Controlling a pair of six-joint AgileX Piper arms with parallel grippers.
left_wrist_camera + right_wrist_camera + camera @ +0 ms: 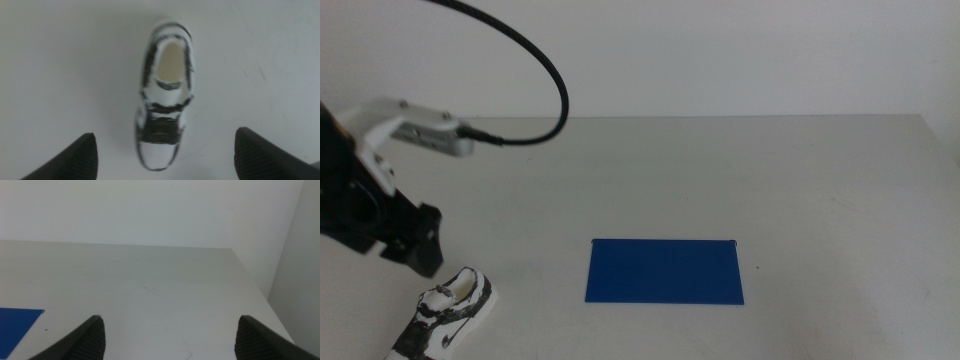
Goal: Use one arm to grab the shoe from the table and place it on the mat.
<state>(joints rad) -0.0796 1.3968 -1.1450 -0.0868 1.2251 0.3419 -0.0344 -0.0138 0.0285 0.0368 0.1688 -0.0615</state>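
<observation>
You get bright, even, soft light with only faint shadows; the left wrist view blurs the shoe [164,95], the table [720,170] shows no glare.

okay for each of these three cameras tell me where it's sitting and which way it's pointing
Middle view: above the table, facing forward and down; shows the mat, shoe and left arm.
Left wrist view: on the left arm, looking down at the shoe between the open left gripper; shares it with the middle view.
Right wrist view: low, facing across the table; open right gripper, mat corner.
</observation>
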